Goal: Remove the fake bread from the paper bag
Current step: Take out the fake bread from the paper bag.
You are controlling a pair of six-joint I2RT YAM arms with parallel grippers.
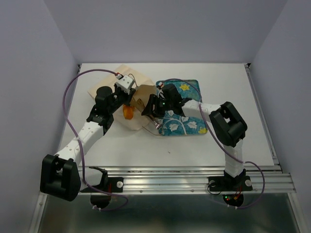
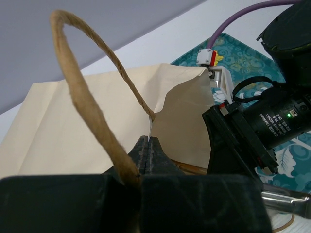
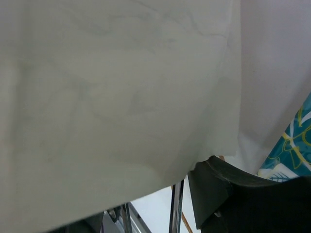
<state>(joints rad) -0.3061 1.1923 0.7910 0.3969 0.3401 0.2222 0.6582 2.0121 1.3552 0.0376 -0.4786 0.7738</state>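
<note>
Here, note left gripper [image 2: 148, 144] pressed together, pinching paper bag [image 2: 73, 131] rim beside handle [image 2: 73, 87]. Right gripper [image 1: 147, 110] part open. Locate fake bread [image 1: 128, 112] in bag mouth, just beside tray [image 1: 192, 127].

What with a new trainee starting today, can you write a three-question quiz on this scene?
1. True or false: the left gripper is open.
2. In the top view, where does the tray lie relative to the bag? A) to its left B) to its right C) inside it
3. Fill in: the bread showing at the bag is ____ in colour.
Key: 1 false, it is shut on the bag's rim. 2 B. 3 orange.
</note>
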